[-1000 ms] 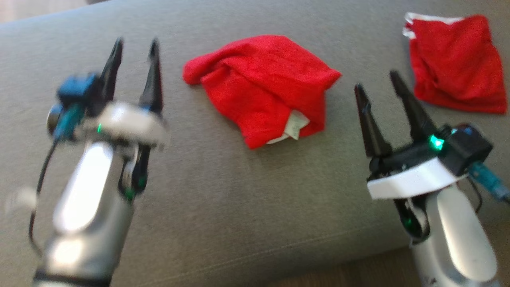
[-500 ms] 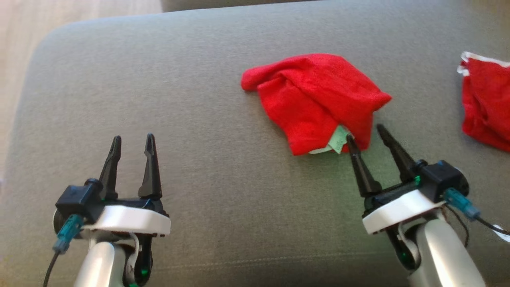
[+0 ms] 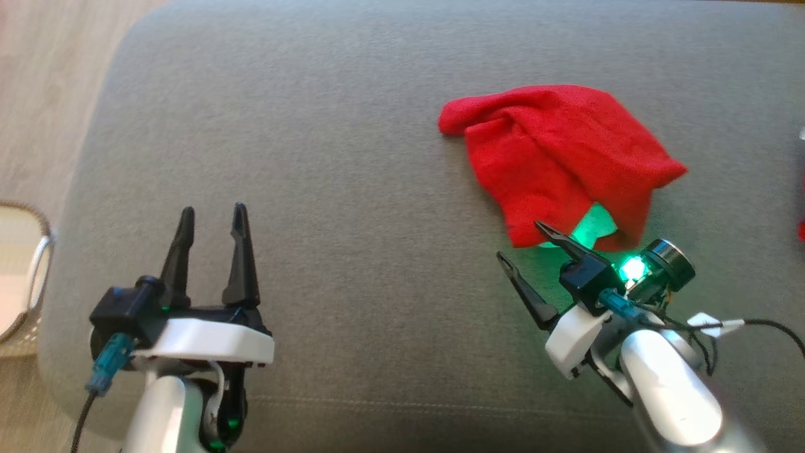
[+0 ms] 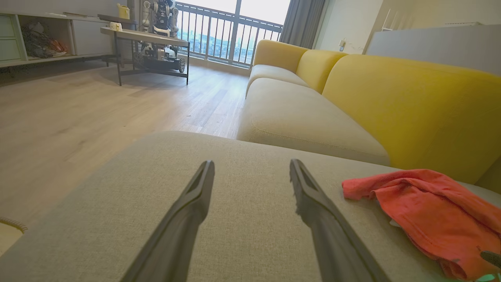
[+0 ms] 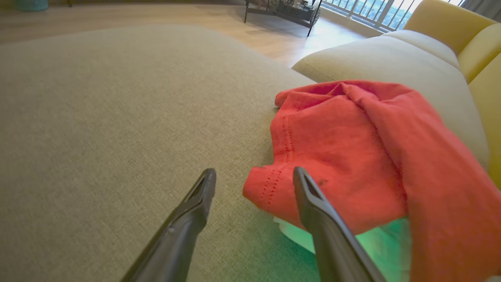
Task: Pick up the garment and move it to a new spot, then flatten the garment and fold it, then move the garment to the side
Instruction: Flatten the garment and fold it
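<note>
Red garment [image 3: 560, 151] lies crumpled on the grey cushion [image 3: 314, 126], on its right half. One pointed end sticks out to the left, and the hem faces the robot. A pale label [image 3: 591, 229] under the hem is lit green.

Right gripper [image 3: 520, 240] is low at the garment's near corner, fingers spread wide and gripping nothing. In the right wrist view the hem corner pokes into the gap between the fingers and one finger overlaps the cloth; can't tell if it touches.

Left gripper [image 3: 212, 209] is over the near-left part of the cushion, well apart from the garment, fingers wide open and empty.

Basket [image 3: 19, 264] sits on the wood floor [image 4: 78, 113] at the cushion's left edge. Yellow sofa [image 4: 391, 98] stands beyond the cushion.
</note>
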Controlling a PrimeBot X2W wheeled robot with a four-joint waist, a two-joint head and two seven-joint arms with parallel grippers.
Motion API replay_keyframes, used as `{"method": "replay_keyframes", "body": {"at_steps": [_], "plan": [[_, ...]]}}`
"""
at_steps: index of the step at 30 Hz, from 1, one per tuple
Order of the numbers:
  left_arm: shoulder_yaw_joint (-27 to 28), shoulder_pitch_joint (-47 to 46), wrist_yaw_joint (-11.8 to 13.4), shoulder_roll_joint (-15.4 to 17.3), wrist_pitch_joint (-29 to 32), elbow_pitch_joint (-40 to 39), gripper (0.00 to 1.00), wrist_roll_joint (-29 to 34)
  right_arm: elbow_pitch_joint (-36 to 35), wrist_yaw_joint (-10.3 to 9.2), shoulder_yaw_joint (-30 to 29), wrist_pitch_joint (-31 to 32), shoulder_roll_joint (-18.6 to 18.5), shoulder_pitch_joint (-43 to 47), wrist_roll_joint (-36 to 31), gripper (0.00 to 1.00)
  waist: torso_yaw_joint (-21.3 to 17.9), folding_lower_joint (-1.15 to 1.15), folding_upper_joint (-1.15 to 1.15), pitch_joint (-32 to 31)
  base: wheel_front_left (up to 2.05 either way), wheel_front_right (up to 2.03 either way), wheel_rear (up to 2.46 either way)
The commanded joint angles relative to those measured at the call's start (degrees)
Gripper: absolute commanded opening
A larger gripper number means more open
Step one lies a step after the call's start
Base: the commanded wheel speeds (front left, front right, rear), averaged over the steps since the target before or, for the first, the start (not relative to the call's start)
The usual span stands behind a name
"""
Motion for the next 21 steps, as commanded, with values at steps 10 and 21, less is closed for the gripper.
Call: {"method": "replay_keyframes", "body": {"at_steps": [10, 21], "plan": [[-1.07, -2.10, 0.18, 0.21, -0.30, -1.25, 1.00, -2.53, 9.13, -0.02, -1.64, -0.43, -1.43, -6.39, -5.71, 1.00, 4.70, 0.00, 0.00, 0.93, 0.00, 0.00, 0.00], [-1.41, -1.75, 0.49, 0.21, -0.30, -0.60, 1.00, -2.58, 9.10, -0.02, -2.69, -2.44, 2.05, -8.82, -1.03, 0.00, 4.73, 0.00, 0.00, -0.77, 0.00, 0.00, 0.00]]}}
